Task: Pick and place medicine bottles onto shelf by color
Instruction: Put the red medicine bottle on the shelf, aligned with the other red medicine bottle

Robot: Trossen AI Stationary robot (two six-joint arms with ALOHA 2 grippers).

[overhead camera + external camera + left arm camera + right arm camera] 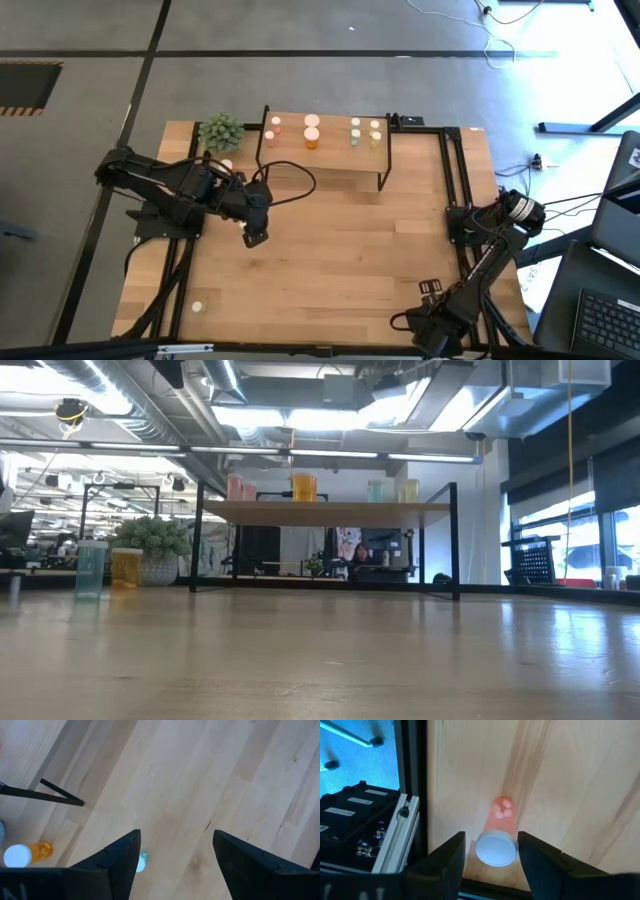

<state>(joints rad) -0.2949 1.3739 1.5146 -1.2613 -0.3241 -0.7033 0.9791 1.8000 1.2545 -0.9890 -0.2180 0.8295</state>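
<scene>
Table (330, 250): light wood.
Shelf (330, 165): stands at the far edge, holding pink, orange and green bottles (312, 134).
Plant (221, 131): beside the shelf.
Loose bottle (197, 307): near front-left corner.

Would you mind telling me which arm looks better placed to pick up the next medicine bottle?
Probably the right. The right gripper hangs open with a pink bottle between its fingers. The left gripper hovers open over bare table; an orange bottle lies off to its side.
</scene>
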